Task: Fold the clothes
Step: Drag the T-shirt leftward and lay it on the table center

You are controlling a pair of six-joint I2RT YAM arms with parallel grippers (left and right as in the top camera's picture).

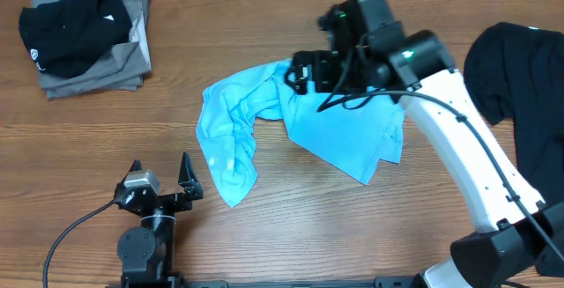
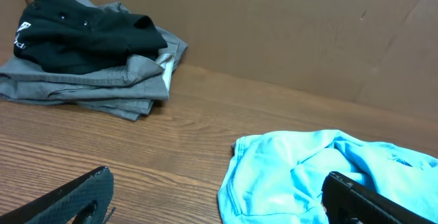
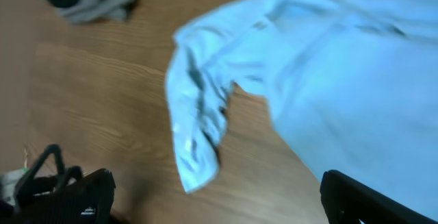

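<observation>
A light-blue T-shirt [image 1: 339, 129] lies crumpled and partly spread in the middle of the table, with a bunched sleeve trailing toward the front left [image 1: 231, 160]. It also shows in the left wrist view [image 2: 301, 176] and, blurred, in the right wrist view [image 3: 328, 80]. My right gripper [image 1: 297, 72] hovers over the shirt's back edge, open, with nothing between its fingers [image 3: 217, 183]. My left gripper [image 1: 160, 175] rests near the front left, open and empty [image 2: 217, 183], just left of the sleeve. A large black T-shirt [image 1: 520, 68] lies at the far right, partly under the right arm.
A stack of folded clothes, black [image 1: 70, 28] on grey [image 1: 115, 63], sits at the back left corner and shows in the left wrist view [image 2: 82, 39]. A cardboard wall [image 2: 308, 32] backs the table. The right arm [image 1: 476, 165] crosses the right half.
</observation>
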